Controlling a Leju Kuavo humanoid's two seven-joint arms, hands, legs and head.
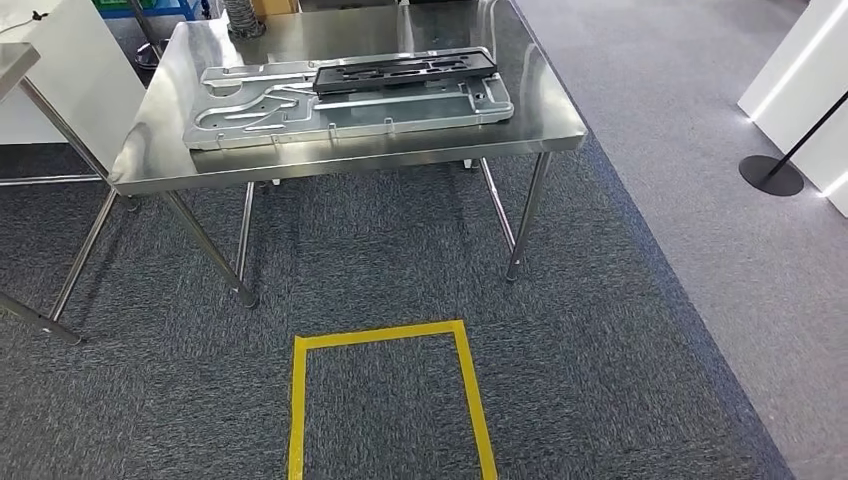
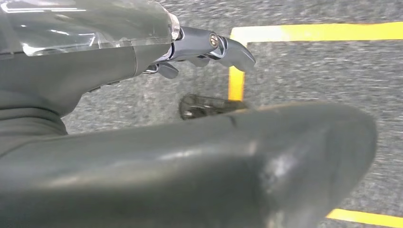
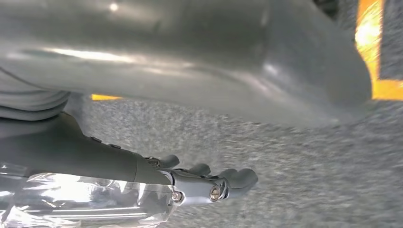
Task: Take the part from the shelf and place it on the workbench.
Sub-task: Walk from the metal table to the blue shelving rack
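Observation:
A long black frame part (image 1: 405, 70) lies flat on a larger silver cast plate (image 1: 300, 115), which rests on the steel workbench (image 1: 350, 160) ahead of me in the head view. My left hand (image 2: 142, 133) hangs over the grey carpet, its thick thumb in the foreground and its fingers (image 2: 214, 47) stretched out with nothing between them. My right hand (image 3: 166, 95) hangs the same way over the carpet, fingers (image 3: 214, 183) extended and holding nothing. Both hands are well short of the workbench.
A yellow tape rectangle (image 1: 385, 335) marks the carpet in front of the bench. A second steel table (image 1: 20, 60) stands at the left. A black stanchion base (image 1: 770, 175) and white panels (image 1: 810, 80) stand at the right.

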